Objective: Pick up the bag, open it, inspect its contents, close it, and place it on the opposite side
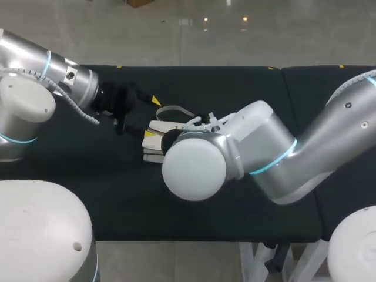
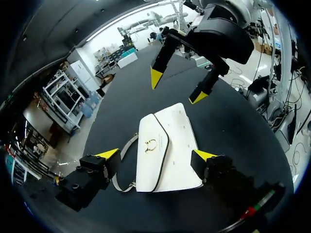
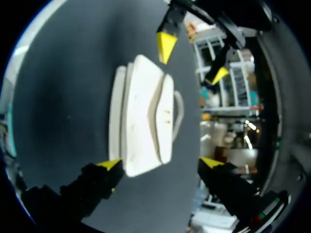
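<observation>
Plainly, the flat white leather-look handbag (image 2: 165, 145) with a gold ring clasp (image 2: 150, 144) and a grey strap (image 2: 118, 182) lies closed on the black surface (image 2: 228, 121), near the middle, not yet lifted.

I judge the chief risk to be the two arms crowding one small bag. Their fingers face each other over it and could clash. A pinch on the smooth flap alone could slip or drag the bag across the cloth. The loose strap might also snag on a finger.

The left end effector (image 2: 155, 155) is spread wide, its yellow tips straddling the bag. Whether either tip touches it, I cannot tell.

The right end effector (image 3: 160, 163) is likewise released and grasps nothing, hovering over the bag's other end.
</observation>
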